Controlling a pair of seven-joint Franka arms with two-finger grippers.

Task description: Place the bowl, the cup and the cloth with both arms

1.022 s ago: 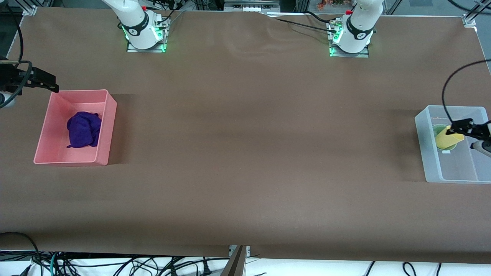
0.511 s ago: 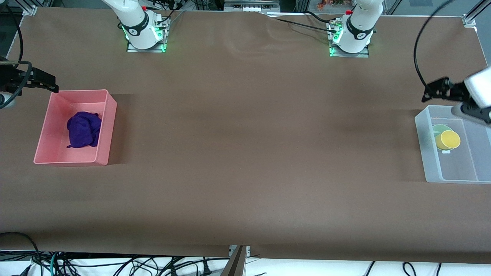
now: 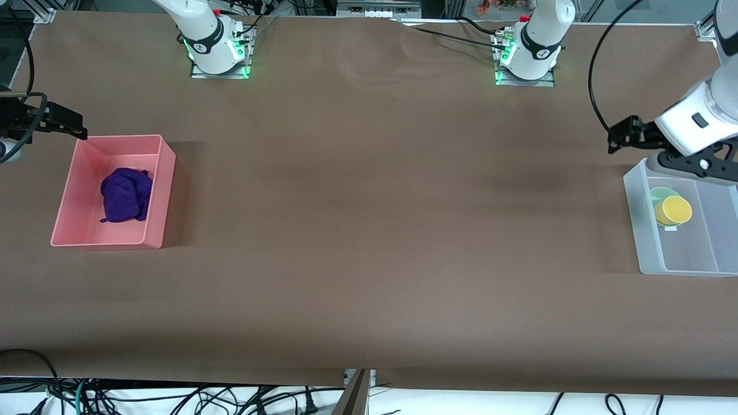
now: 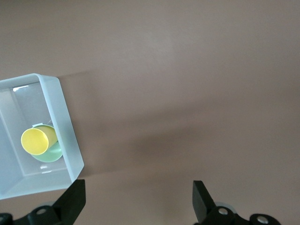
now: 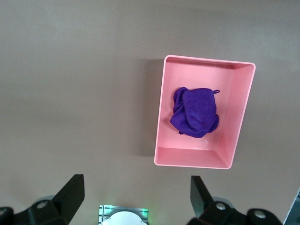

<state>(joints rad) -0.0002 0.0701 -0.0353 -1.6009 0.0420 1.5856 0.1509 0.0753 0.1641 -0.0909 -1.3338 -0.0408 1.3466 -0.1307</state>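
Note:
The yellow cup [image 3: 672,210] leans tilted in the pale mint-green bowl [image 3: 659,193], inside the clear bin [image 3: 644,242] at the left arm's end of the table. Both show in the left wrist view, cup [image 4: 36,140] and bowl [image 4: 52,155]. My left gripper [image 3: 620,138] is open and empty, up in the air over the table beside the clear bin; its own view shows it too [image 4: 139,197]. The purple cloth [image 3: 125,195] lies crumpled in the pink bin [image 3: 160,190], also in the right wrist view [image 5: 194,112]. My right gripper [image 3: 72,127] is open and empty and waits above the pink bin's corner.
The two arm bases [image 3: 216,52] [image 3: 527,57] stand along the table's edge farthest from the front camera. The right base shows in the right wrist view [image 5: 123,216]. Cables [image 3: 190,397] hang below the table's front edge.
My left gripper let go of the yellow cup, rose out of the clear bin and moved toward the table's middle. The cup now rests in the bowl. The right arm has not moved.

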